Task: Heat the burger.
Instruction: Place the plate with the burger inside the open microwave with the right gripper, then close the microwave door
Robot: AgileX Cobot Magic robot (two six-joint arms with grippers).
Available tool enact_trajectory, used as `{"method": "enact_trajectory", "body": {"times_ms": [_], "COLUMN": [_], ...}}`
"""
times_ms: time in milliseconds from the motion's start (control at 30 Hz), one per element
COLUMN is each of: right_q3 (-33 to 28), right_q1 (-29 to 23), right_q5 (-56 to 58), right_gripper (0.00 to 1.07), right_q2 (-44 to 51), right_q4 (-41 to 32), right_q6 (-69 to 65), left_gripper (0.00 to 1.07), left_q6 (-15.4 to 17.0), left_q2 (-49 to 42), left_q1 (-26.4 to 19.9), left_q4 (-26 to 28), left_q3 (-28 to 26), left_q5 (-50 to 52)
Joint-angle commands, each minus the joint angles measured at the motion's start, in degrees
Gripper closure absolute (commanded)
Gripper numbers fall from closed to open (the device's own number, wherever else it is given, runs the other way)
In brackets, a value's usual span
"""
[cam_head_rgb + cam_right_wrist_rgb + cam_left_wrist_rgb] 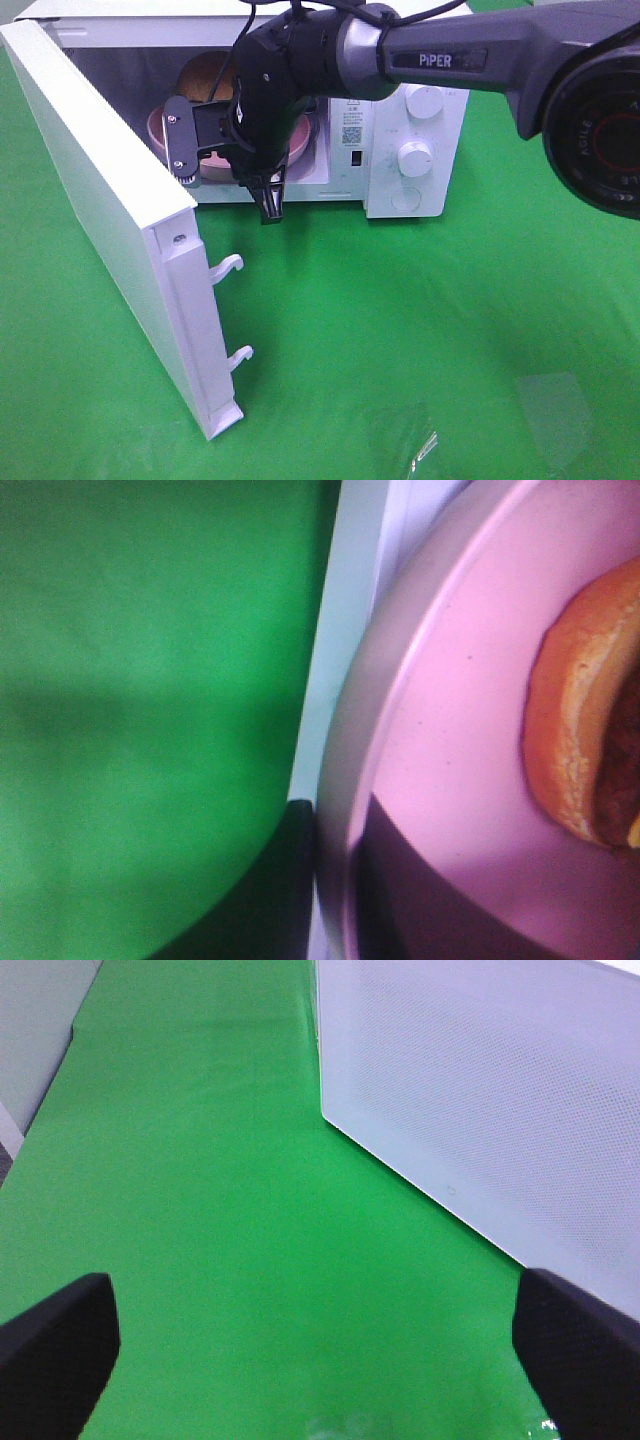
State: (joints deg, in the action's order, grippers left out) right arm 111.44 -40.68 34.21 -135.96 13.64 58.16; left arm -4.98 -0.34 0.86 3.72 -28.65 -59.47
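- Left black two-finger gripper hangs over the green cloth-covered table, fingers spread wide, nothing in them.
- White microwave oven, its door standing open to the left.
- Round golden-bun burger sits on the shallow pink plate inside the cavity — likely light and soft, squashes easily, glossy bun slippery; safer to carry by the stiff plate rim.
- Right black gripper at the cavity mouth by the plate's front edge, fingers nearly shut, seemingly gripping nothing.
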Motion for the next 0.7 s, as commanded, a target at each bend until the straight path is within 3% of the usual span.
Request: {"method": "enact_trajectory", "body": {"times_ms": [33,100,300,700], "right_q3": [0.92,0.92,0.92,0.92], "right_q1": [-0.11,-0.11,-0.11,-0.11], "right_q5": [-2.41,-2.52,-2.35,0.52], "right_gripper": [0.95,0.86,0.74,0.72], "right_q2": [0.52,0.52,0.52,0.52], "right_q4": [0.46,0.46,0.46,0.57], "right_q6": [-1.15,-1.26,-2.98,-3.9], "left_gripper": [0.07,0.07,0.07,0.07], "left_q6": [0.0,0.0,0.0,0.0], "left_q2": [-0.06,-0.06,-0.06,-0.06], "left_q1": [0.0,0.0,0.0,0.0], "left_q4": [0.29,0.29,0.29,0.29], "left_q3": [0.11,0.11,0.11,0.11], "left_q5": [0.06,0.06,0.06,0.06]}}
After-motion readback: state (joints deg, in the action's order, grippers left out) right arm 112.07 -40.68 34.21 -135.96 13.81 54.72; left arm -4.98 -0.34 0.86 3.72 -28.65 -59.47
